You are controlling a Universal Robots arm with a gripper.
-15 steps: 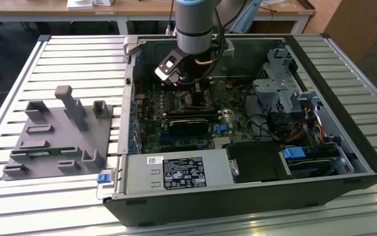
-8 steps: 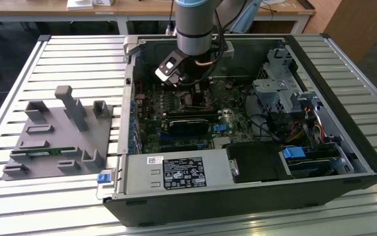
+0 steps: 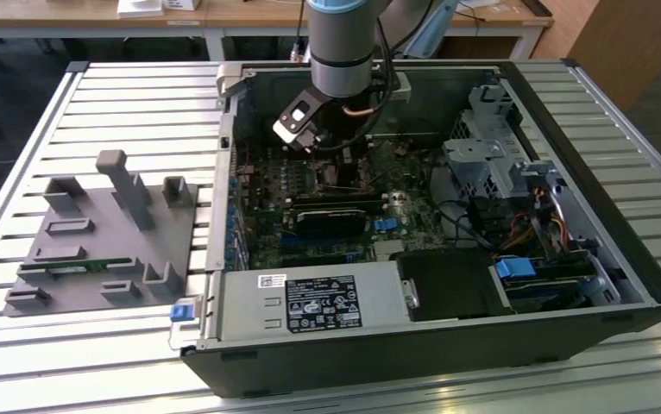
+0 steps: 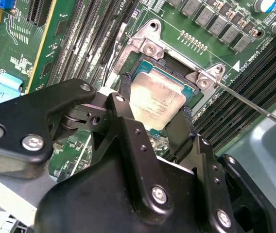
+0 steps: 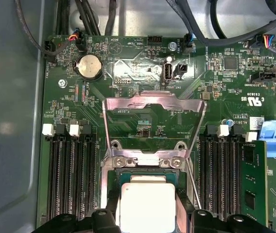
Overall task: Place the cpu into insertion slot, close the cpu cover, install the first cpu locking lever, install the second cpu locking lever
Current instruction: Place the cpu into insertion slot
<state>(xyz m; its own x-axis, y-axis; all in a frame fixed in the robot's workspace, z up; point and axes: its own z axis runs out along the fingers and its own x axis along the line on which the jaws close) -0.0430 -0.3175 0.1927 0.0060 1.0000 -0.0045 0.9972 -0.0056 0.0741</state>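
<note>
I have the gripper (image 4: pixel 156 112) closed to chip width on the cpu (image 4: pixel 160 97), with its fingers (image 4: pixel 123 116) against two opposite edges. The chip is square and lies flat, metal top up, in the insertion slot (image 5: pixel 143 174) or just over it; I can't tell which. The cpu cover (image 5: pixel 147 100) is swung open from the slot's edge opposite the gripper.

The cpu (image 4: pixel 157 99) looks dull grey metal; the cpu cover (image 5: pixel 147 103), shinier metal.
</note>
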